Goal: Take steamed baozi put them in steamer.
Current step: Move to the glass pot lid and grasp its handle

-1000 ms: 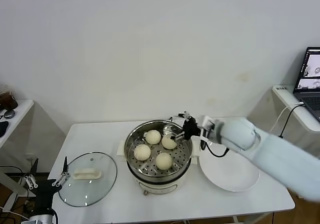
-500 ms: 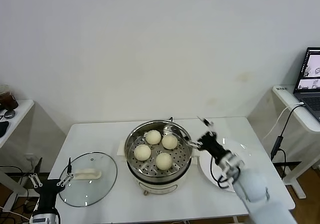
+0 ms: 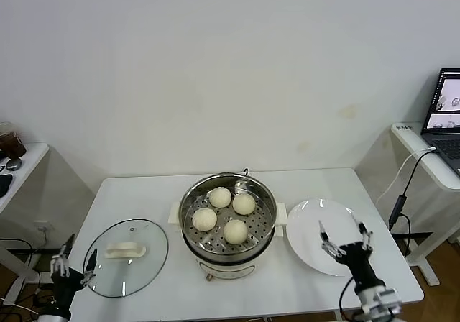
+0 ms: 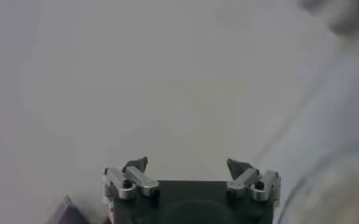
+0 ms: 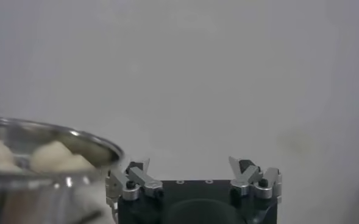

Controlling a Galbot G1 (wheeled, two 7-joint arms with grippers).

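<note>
Baozi [image 3: 220,197], all four, are sitting inside the steamer [image 3: 227,246] mid-worktop [image 3: 151,192]. Right tool [image 3: 344,238] is hovering spread wide, empty, over the white plate [image 3: 305,218]. Left tool [image 3: 70,263] is moving, released, beside the glass lid [image 3: 126,257].

Even soft light, blurred wrist views

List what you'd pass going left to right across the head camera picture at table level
Left gripper → glass lid → steamer holding four baozi → white plate → right gripper, over the plate's right part.
</note>
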